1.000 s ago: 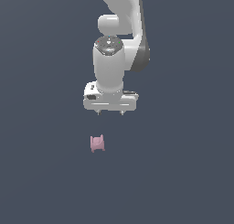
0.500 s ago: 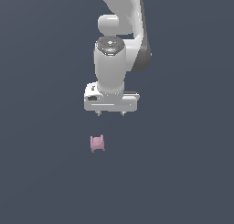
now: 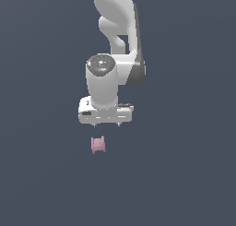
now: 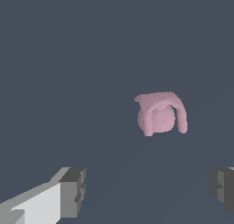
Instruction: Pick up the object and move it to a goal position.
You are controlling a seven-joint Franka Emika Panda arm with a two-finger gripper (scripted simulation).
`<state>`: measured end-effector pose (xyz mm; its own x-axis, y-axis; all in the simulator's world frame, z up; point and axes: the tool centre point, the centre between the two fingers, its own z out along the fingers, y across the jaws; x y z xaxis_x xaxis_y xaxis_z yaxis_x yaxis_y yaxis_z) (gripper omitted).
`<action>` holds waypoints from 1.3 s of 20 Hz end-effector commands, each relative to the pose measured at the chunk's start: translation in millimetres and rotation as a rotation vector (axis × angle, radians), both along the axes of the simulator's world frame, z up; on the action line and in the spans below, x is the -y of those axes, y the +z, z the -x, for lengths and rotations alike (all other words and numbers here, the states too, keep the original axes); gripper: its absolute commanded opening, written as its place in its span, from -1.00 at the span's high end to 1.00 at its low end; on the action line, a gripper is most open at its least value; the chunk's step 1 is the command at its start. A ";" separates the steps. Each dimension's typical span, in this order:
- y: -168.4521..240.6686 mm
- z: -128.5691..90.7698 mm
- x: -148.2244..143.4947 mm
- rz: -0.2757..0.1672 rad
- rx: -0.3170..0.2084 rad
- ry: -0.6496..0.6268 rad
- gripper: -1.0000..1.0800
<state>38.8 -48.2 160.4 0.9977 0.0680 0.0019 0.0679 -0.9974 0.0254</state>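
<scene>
The object (image 3: 98, 145) is a small pale-pink lumpy block with short nubs, lying on the dark grey floor. In the exterior view my white gripper (image 3: 107, 125) hangs just above and slightly behind it, apart from it. The wrist view shows the object (image 4: 161, 114) ahead of my two dark fingertips (image 4: 75, 191), which stand wide apart with nothing between them. The gripper (image 4: 148, 191) is open, and the object lies beyond the gap between the fingertips.
The white arm (image 3: 117, 31) rises from the gripper toward the top of the exterior view. All around is a plain dark grey surface (image 3: 184, 174) with no other objects or edges showing.
The gripper has moved toward the exterior view's left and lower, closer to the object. The object has stayed in place.
</scene>
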 end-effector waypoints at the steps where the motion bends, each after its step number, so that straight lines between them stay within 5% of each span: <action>1: -14.1 -10.2 10.0 -0.004 -0.002 0.021 -0.92; 12: -62.8 -38.1 43.2 -0.022 -0.005 0.090 -0.92; 26: -89.5 -40.1 47.9 -0.025 -0.006 0.098 -0.92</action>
